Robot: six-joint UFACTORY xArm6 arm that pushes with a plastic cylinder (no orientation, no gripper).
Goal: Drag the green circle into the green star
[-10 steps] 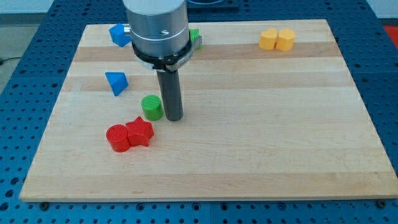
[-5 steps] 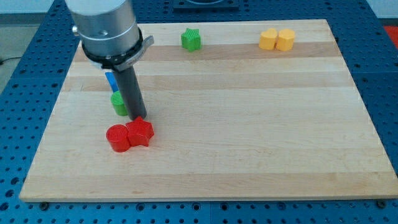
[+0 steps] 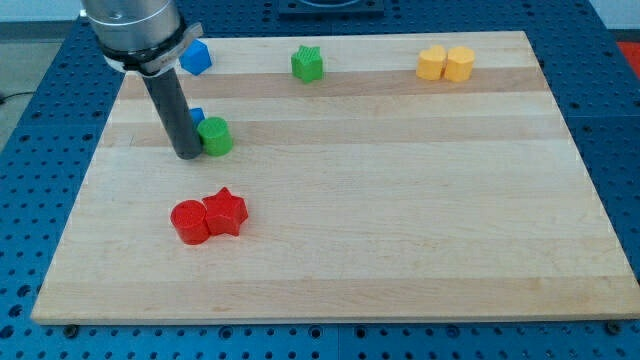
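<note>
Resting my tip (image 3: 187, 155) on the pale wooden board (image 3: 400, 220), left half, midway between near and far edges. No fingers or jaws on this rig, only a straight dark rod (image 3: 174, 112) under a grey metal cylinder (image 3: 128, 28), so nothing opening, closing or holding.

Sitting just right of my tip, touching or nearly touching the rod: small green plastic circle block (image 3: 215, 136). Peeking out behind the rod, just beside the green circle on its far-left side: a blue block (image 3: 197, 116), mostly hidden, shape not readable.

Lying farther off, near the far edge: green plastic star block (image 3: 308, 64), well apart from the green circle, up and to the right. Showing at the far left corner, partly under the cylinder: second blue block (image 3: 195, 57), angular.

Sitting nearer than my tip, touching each other: red cylinder block (image 3: 189, 221) and red star-like block (image 3: 226, 211).

Standing at far right, side by side and touching: two yellow blocks (image 3: 445, 63).
</note>
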